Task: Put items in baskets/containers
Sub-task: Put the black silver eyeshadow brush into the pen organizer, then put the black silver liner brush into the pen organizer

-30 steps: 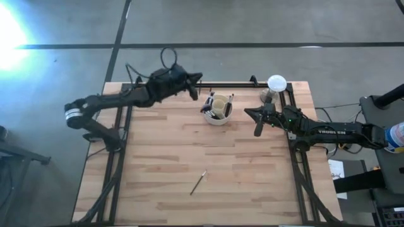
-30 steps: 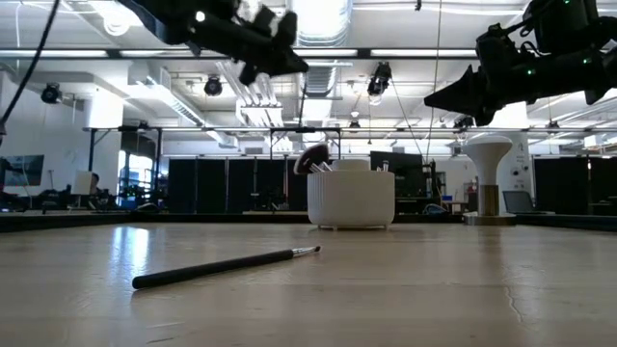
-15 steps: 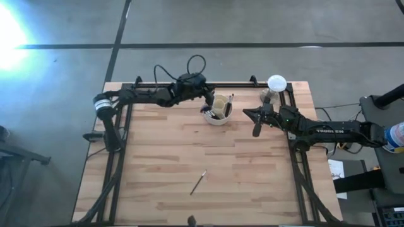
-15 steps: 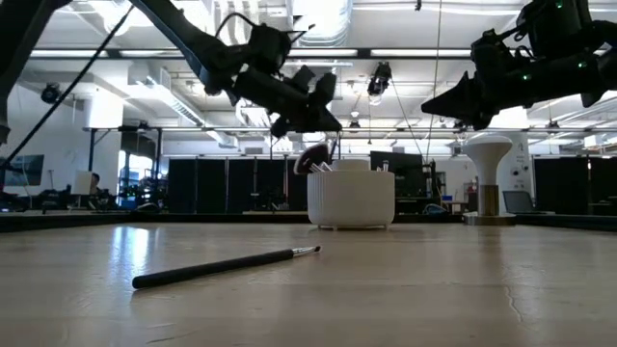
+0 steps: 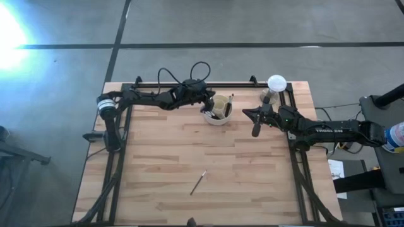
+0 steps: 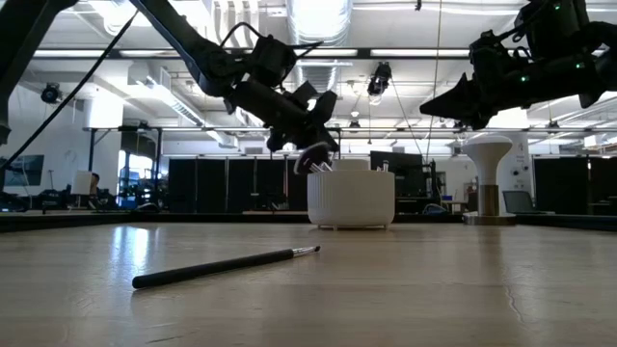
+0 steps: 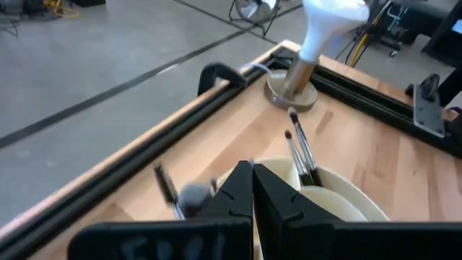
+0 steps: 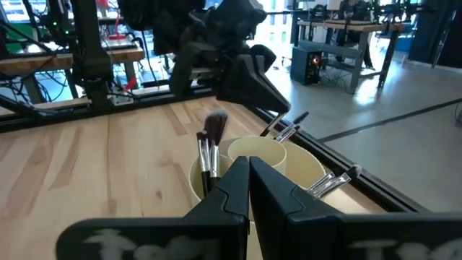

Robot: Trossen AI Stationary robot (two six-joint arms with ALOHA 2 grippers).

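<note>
Globe beside holder | brush (alone) mid-table

You have a pale planked wood table, smooth and faintly glossy; a matt ribbed cream plastic cup; black metal rails.

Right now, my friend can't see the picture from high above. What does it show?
A wooden table seen from above. The left claw, shut, hovers beside a round cup holding brushes, with the shut right claw nearby. One brush lies alone on the wood.
</note>
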